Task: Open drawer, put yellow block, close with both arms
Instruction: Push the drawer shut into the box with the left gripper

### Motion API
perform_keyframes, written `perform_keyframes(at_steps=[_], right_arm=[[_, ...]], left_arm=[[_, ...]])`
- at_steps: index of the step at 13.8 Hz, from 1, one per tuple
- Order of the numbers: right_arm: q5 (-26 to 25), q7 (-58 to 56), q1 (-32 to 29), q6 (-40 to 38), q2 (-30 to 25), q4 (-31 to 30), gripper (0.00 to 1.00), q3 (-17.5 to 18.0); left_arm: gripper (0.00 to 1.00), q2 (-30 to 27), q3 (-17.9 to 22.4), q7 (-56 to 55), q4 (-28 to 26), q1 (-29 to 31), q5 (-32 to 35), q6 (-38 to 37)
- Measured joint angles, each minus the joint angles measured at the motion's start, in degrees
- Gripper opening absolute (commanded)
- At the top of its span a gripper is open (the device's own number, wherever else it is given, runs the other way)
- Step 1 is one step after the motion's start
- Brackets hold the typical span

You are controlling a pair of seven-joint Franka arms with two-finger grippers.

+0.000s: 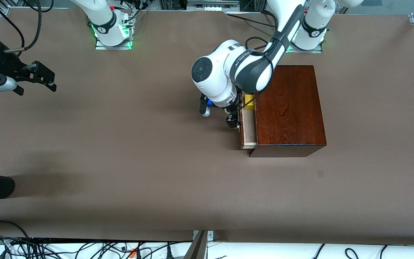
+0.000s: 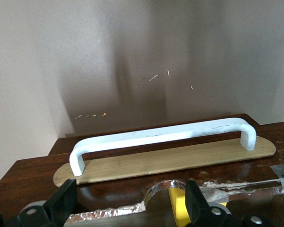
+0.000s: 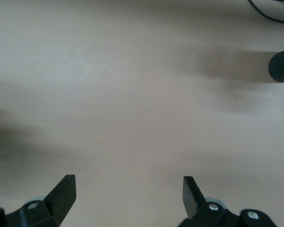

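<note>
Drawer point(image 1: 248, 127) stands partly open, pulled out a little from the dark wooden box point(image 1: 288, 108) toward the right arm's end of the table. Its pale wooden tray shows as a narrow strip beside the box, and the yellow block point(image 1: 249, 102) lies inside this tray, in the part farther from the front camera, close to the edge of the box.

The left gripper point(image 1: 233, 120) hangs over the drawer front — its fingers point(image 2: 64, 201) are spread apart and hold nothing. In the left wrist view the white bar handle point(image 2: 163, 138) runs across the dark front panel, on a pale oval plate, and the fingers stand on the tray's side of it, not touching it. A piece of the yellow block shows between the fingers in this view.

The right gripper point(image 1: 41, 77) waits over the bare brown table point(image 1: 120, 144) at the right arm's end, well apart from the box. Its fingers point(image 3: 64, 191) are also wide apart and empty — only the table surface shows between them.
</note>
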State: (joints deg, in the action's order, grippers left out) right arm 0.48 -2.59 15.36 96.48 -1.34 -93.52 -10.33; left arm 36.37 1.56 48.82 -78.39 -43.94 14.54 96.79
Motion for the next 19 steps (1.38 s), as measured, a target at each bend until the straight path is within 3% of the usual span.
perform_keyframes(at_steps=[19], right_arm=[[0.0, 0.0, -0.04, 0.0, 0.04, 0.0, 1.0, -0.15]], left_arm=[[1.0, -1.22, -1.67, -0.66, -2.13, 6.08, -1.81, -2.91]])
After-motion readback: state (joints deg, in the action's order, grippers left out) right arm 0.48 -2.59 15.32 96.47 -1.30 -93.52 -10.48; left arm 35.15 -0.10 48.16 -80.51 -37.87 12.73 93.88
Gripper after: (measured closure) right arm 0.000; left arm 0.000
